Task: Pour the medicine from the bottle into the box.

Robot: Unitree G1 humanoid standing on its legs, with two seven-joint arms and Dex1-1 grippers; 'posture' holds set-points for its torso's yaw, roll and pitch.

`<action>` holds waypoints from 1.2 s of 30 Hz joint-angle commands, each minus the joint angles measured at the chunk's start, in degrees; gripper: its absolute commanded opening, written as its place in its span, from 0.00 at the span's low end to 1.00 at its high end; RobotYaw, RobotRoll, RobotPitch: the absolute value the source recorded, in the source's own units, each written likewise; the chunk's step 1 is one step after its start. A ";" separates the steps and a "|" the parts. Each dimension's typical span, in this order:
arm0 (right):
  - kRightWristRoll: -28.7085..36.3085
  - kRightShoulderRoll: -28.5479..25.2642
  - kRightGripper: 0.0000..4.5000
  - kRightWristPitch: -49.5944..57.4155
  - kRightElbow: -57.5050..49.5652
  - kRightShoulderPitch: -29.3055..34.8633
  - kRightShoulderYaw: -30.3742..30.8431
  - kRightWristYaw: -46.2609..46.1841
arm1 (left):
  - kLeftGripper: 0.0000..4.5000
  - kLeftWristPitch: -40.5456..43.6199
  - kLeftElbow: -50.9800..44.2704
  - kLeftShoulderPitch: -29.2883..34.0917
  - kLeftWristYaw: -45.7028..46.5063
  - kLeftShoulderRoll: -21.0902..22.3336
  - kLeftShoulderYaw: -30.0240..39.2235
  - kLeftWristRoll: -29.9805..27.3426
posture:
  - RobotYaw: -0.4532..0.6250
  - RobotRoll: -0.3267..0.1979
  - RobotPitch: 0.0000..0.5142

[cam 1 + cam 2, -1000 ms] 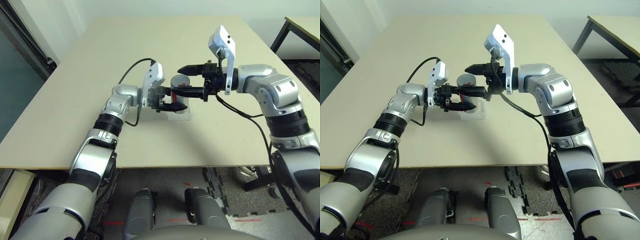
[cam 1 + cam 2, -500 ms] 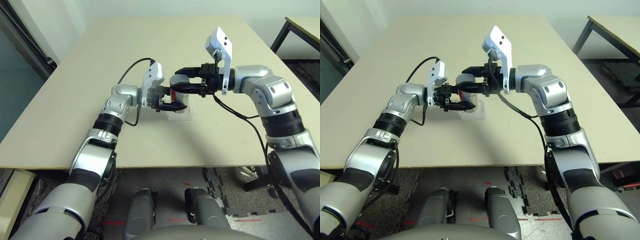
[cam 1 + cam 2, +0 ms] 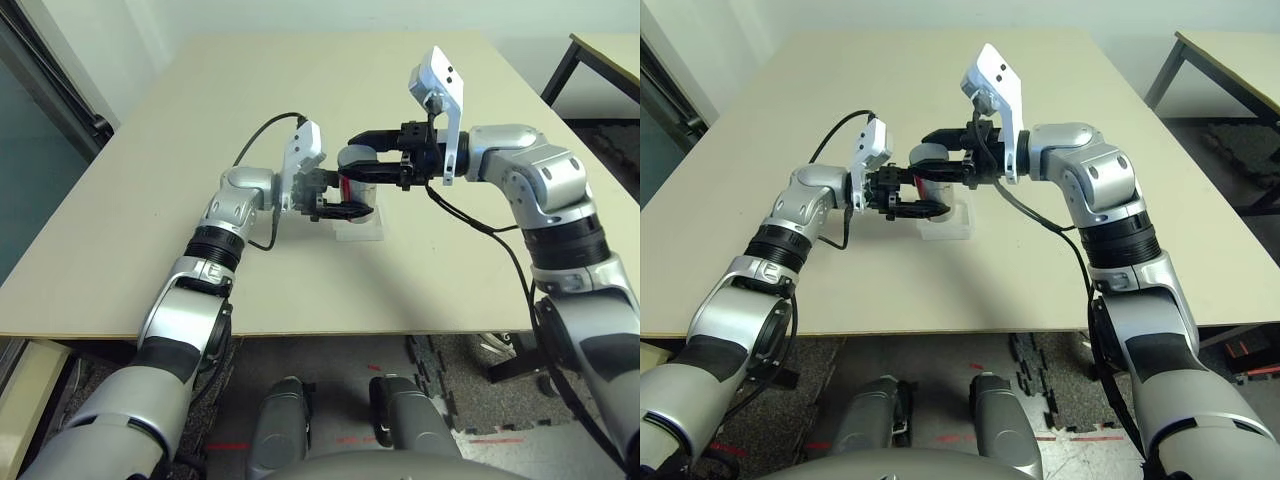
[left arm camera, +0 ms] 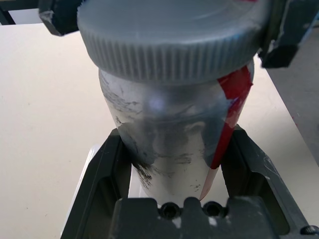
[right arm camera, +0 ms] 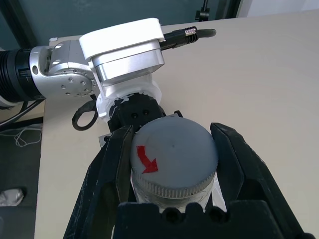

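Left pincer (image 4: pixel 174 164) clamps bottle (image 4: pixel 174 134) body; right pincer (image 5: pixel 172 164) pinches cap (image 5: pixel 174 154), apparently over box (image 3: pixel 360 228).

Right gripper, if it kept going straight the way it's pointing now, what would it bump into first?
The right gripper is shut on the bottle's cap. Straight beyond lies the left gripper, shut on the bottle, so probably that wrist, though depth is unclear.
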 commanded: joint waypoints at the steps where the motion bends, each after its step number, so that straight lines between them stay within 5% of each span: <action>1: 2.20 0.03 0.57 0.33 -2.95 -2.70 -2.95 -0.78 | 0.62 -0.35 1.33 0.20 -0.79 0.21 -1.39 2.04 | 0.35 0.62 0.14; 12: 5.15 0.51 0.57 3.70 -4.37 -3.23 -5.08 -3.53 | 0.62 -0.40 1.71 0.24 -0.83 0.17 -1.14 2.46 | 0.35 0.62 0.15; 19: -3.20 0.10 0.57 -4.99 6.10 -3.49 -5.56 -11.12 | 0.62 -0.19 1.13 -0.29 -0.75 0.07 -0.83 2.22 | 0.35 0.62 0.16; 36: -8.72 6.49 0.57 -16.68 22.59 1.09 -12.51 -31.18 | 0.62 -0.14 0.83 -2.90 0.92 0.89 1.64 1.57 | 0.39 0.62 0.15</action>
